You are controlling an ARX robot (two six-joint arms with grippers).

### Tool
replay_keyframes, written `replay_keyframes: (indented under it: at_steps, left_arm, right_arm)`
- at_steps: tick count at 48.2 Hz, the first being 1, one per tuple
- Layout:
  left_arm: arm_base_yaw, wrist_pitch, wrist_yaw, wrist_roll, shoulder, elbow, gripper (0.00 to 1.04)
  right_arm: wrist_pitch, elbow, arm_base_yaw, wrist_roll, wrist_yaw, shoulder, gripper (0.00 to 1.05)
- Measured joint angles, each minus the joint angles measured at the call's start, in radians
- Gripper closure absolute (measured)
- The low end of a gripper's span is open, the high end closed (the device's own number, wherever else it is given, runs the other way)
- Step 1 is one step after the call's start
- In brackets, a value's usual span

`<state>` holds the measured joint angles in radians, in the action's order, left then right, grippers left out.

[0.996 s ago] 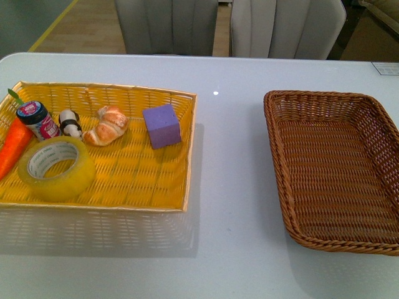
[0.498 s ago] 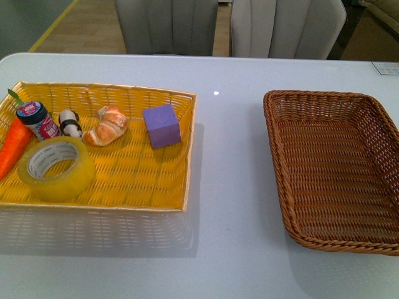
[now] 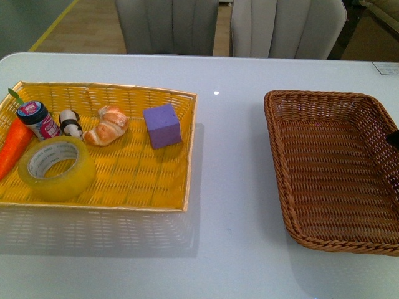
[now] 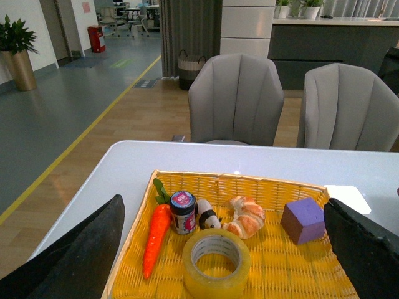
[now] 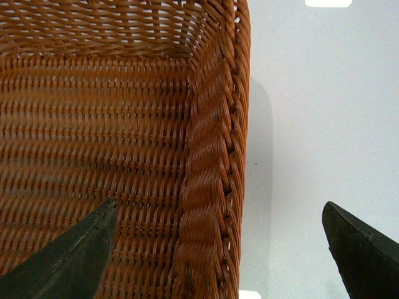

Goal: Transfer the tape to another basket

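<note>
The tape (image 3: 56, 168), a thick yellow roll, lies flat in the front left part of the yellow tray (image 3: 143, 187). It also shows in the left wrist view (image 4: 216, 263). The brown wicker basket (image 3: 277, 162) stands empty on the right. My left gripper (image 4: 222, 202) is open and empty, above and short of the tape, its fingers (image 4: 75, 255) wide apart. My right gripper (image 5: 218, 204) is open and empty, straddling the basket's braided rim (image 5: 206, 162). Only a dark tip of the right gripper (image 3: 394, 138) shows in the front view.
The yellow tray also holds a carrot (image 3: 12, 146), a small jar (image 3: 38, 119), a panda toy (image 3: 71, 123), a croissant (image 3: 107, 126) and a purple cube (image 3: 162, 126). Two grey chairs (image 3: 168, 25) stand behind the white table. A white card (image 3: 386, 67) lies at the far right.
A dark tip of my right gripper has come into the front view at the right edge, over the basket. The tape and the other things have not moved.
</note>
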<state>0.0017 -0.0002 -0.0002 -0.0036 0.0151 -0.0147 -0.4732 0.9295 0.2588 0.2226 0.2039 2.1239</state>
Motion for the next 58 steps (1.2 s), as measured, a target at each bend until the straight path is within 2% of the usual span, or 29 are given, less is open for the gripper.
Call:
replay_keyframes:
  at_steps: [18, 19, 26, 31, 43, 47, 58]
  left_arm:
    - [0.000, 0.000, 0.000, 0.000, 0.000, 0.000, 0.09]
    - [0.000, 0.000, 0.000, 0.000, 0.000, 0.000, 0.09]
    - [0.000, 0.000, 0.000, 0.000, 0.000, 0.000, 0.09]
    - [0.000, 0.000, 0.000, 0.000, 0.000, 0.000, 0.09]
    - [0.000, 0.000, 0.000, 0.000, 0.000, 0.000, 0.09]
    - [0.000, 0.000, 0.000, 0.000, 0.000, 0.000, 0.09]
    - [0.000, 0.000, 0.000, 0.000, 0.000, 0.000, 0.09]
  right_arm:
    - [0.023, 0.090, -0.017, 0.008, -0.050, 0.143, 0.09]
    - [0.023, 0.091, -0.017, 0.007, -0.050, 0.148, 0.11]
    - [0.023, 0.091, -0.021, 0.008, -0.050, 0.169, 0.42]
    - [0.023, 0.087, -0.030, 0.015, -0.049, 0.169, 0.59]
    - [-0.008, 0.035, -0.066, 0.014, -0.031, 0.158, 0.94]
    - [-0.020, 0.024, -0.085, -0.010, -0.026, 0.153, 0.99]
    - [-0.026, 0.002, -0.154, -0.024, -0.037, 0.147, 1.00]
